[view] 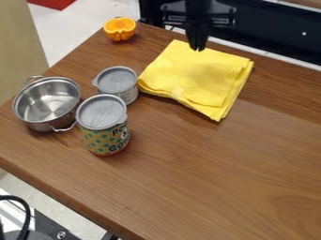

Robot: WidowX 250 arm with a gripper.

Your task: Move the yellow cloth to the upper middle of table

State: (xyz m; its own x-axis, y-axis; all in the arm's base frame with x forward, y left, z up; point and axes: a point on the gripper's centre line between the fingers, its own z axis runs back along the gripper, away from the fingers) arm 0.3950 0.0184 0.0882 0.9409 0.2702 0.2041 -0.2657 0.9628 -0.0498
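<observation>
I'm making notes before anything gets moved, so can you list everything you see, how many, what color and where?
cloth: one, yellow, folded, upper middle of the table
orange half: one, orange, table's far left corner
pot: one, silver, left side of the table
larger can: one, grey lid, green-and-yellow patterned label, right of the pot
smaller can: one, grey lid, between the larger can and the cloth
table: one, brown wood, across the view
red item: one, red, top left, beyond the table
cable: one, black, lower left corner
gripper: one, black, over the cloth's far edge
</observation>
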